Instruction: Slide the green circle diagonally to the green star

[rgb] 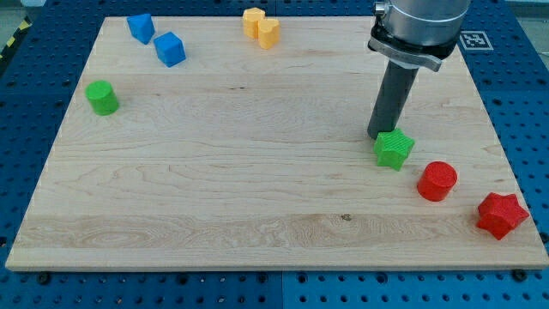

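Now, tip: my tip rests on the wooden board, carrying nothing.
Green star block: touching, just lower right of it.
Green circle block: far off to the view's left.
Red cylinder block: beyond the star, lower right.

One camera looks down at a slant from the six o'clock edge of the board, facing twelve, taking in the whole top.

my tip touching green star; green circle far left
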You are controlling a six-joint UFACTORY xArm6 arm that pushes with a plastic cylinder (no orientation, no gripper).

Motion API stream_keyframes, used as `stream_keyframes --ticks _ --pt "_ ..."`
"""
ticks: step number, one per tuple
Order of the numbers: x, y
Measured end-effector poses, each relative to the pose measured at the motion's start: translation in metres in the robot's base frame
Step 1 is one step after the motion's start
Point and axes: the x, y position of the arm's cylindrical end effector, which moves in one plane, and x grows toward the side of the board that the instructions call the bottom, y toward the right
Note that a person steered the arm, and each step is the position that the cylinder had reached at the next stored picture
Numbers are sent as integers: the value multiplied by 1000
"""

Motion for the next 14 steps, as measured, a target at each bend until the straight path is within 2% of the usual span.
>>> stream_keyframes --ticks 3,4,5,6,7,8,12,13,14 --pt "18 -241" --pt "8 -342" --pt "-16 -417" --pt "-43 -400" --pt "-56 -350" --pt "-65 -338" --pt "-170 -359" --pt "-170 -323" --pt "-143 -286"
